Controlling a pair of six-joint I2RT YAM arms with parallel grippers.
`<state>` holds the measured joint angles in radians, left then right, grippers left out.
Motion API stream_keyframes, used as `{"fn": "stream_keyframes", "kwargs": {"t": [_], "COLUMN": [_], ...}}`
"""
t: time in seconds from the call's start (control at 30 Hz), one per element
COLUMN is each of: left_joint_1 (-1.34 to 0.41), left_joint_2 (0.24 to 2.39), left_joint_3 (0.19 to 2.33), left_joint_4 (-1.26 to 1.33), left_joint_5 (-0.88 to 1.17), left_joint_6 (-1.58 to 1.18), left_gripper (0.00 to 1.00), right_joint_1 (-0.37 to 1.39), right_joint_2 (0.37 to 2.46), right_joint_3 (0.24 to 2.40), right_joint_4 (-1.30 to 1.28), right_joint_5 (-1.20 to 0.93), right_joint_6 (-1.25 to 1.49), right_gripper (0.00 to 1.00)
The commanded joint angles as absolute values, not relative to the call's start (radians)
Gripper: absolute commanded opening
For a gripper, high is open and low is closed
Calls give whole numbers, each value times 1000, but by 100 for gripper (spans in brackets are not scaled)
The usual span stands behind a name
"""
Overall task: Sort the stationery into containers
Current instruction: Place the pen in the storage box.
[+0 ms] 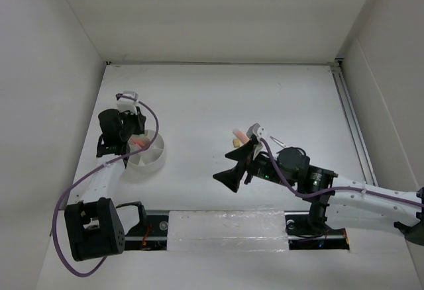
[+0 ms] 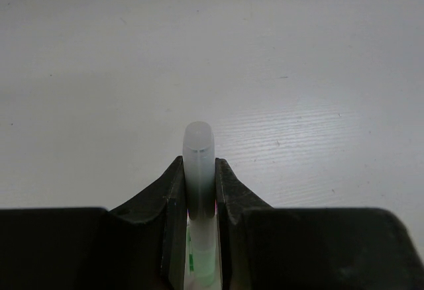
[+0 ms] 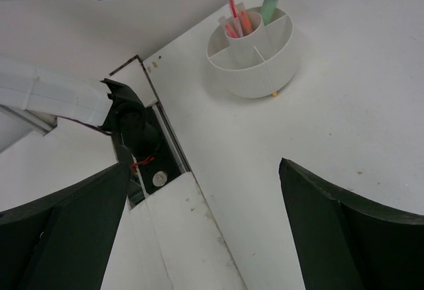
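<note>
The round white tub [image 1: 151, 159] with wedge compartments stands at the left; it also shows in the right wrist view [image 3: 255, 71]. Red and pink pens [image 3: 232, 17] stand in its central cup. My left gripper [image 1: 132, 138] is over the tub's far-left side, shut on a green marker with a frosted cap [image 2: 199, 161]. The marker [image 3: 271, 4] hangs tilted into a back wedge. My right gripper [image 1: 238, 165] is open and empty above the table centre. An orange marker [image 1: 237, 133] and a small yellow block [image 1: 236, 143] lie just behind it. Scissors [image 1: 277, 142] show partly by the right arm. No blue marker is in view.
White walls enclose the table on the left, back and right. A metal rail [image 1: 351, 124] runs along the right side. The arms' mounting bar [image 1: 225, 227] lies at the near edge. A tiny orange speck [image 3: 274, 94] sits at the tub's base.
</note>
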<state>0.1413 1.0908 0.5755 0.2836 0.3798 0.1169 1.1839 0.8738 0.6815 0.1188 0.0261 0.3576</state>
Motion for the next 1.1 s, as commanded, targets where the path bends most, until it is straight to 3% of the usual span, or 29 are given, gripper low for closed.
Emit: {"fn": "stream_keyframes", "kwargs": {"t": [0.0, 0.2, 0.4, 0.7, 0.97, 1.07], "left_joint_1": [143, 143, 143, 143, 143, 143], "left_joint_2": [1049, 1015, 1006, 1025, 1034, 1034], "left_joint_3": [591, 571, 571, 571, 571, 571], "left_joint_4": [288, 279, 279, 279, 279, 279], "left_joint_5": [359, 339, 330, 321, 299, 288], "left_joint_6": [135, 135, 126, 126, 117, 117], "left_gripper": [0, 0, 10, 10, 23, 23], "right_joint_1": [1180, 1180, 1180, 1180, 1180, 1180], "right_joint_2": [842, 842, 842, 842, 842, 842], "right_joint_3": [681, 681, 681, 681, 681, 681], "right_joint_4": [161, 161, 161, 161, 161, 161], "right_joint_5": [41, 41, 41, 41, 51, 60], "right_joint_6": [345, 345, 345, 345, 345, 345], "right_gripper": [100, 100, 100, 100, 100, 100]}}
